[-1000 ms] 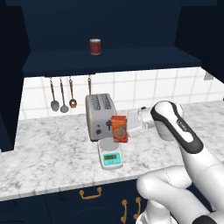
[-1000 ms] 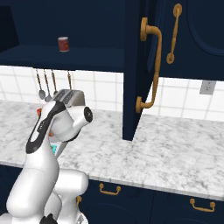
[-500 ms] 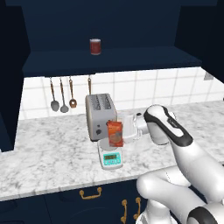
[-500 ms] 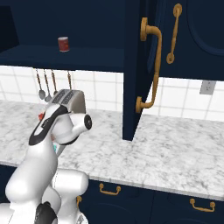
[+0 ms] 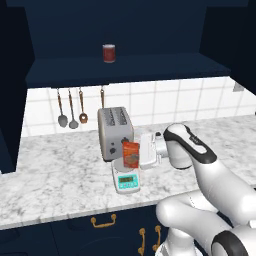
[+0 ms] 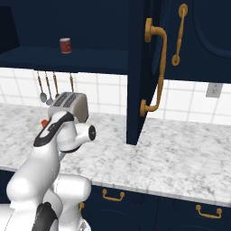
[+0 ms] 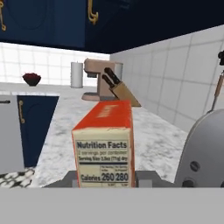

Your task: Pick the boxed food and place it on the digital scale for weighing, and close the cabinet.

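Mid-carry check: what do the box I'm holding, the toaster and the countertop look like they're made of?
The boxed food looks like matte printed cardboard: flat orange-red faces, sharp folded edges, a nutrition label. The toaster seems brushed metal, silver-grey with soft highlights, though painted plastic is possible. The countertop looks like polished marble or a marble-look laminate, white with grey veining.

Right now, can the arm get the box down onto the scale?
Probably yes. The gripper is shut on the box, which hangs upright right over the scale. The toaster stands close behind, but nothing lies between box and weighing plate.
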You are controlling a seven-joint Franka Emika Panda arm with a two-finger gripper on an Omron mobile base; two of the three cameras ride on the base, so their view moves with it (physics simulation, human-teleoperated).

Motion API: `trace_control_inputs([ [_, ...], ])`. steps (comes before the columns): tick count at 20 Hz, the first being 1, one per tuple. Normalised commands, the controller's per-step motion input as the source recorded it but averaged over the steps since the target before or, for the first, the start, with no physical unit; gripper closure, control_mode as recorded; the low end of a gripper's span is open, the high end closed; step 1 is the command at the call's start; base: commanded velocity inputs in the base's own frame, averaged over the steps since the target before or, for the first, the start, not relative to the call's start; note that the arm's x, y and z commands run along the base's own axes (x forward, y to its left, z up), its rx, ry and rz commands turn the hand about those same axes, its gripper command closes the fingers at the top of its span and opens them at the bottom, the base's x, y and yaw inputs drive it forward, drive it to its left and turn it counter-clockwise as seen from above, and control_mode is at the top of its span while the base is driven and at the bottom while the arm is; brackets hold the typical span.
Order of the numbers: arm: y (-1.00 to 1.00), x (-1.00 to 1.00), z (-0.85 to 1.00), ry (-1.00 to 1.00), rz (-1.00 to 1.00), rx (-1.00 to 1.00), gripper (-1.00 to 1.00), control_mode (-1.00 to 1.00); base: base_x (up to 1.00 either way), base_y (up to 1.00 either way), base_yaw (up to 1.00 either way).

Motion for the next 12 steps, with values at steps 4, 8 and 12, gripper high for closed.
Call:
trace_control_inputs([
  [4,0.16,0.0,-0.15,-0.05,0.0,0.0,1.0,-1.0,0.0,0.0,0.0],
  [8,0.27,0.0,-0.07,0.0,0.0,0.0,-1.0,-1.0,0.0,0.0,0.0],
  [12,0.01,0.0,-0.01,0.0,0.0,0.02,-1.0,-1.0,0.0,0.0,0.0],
])
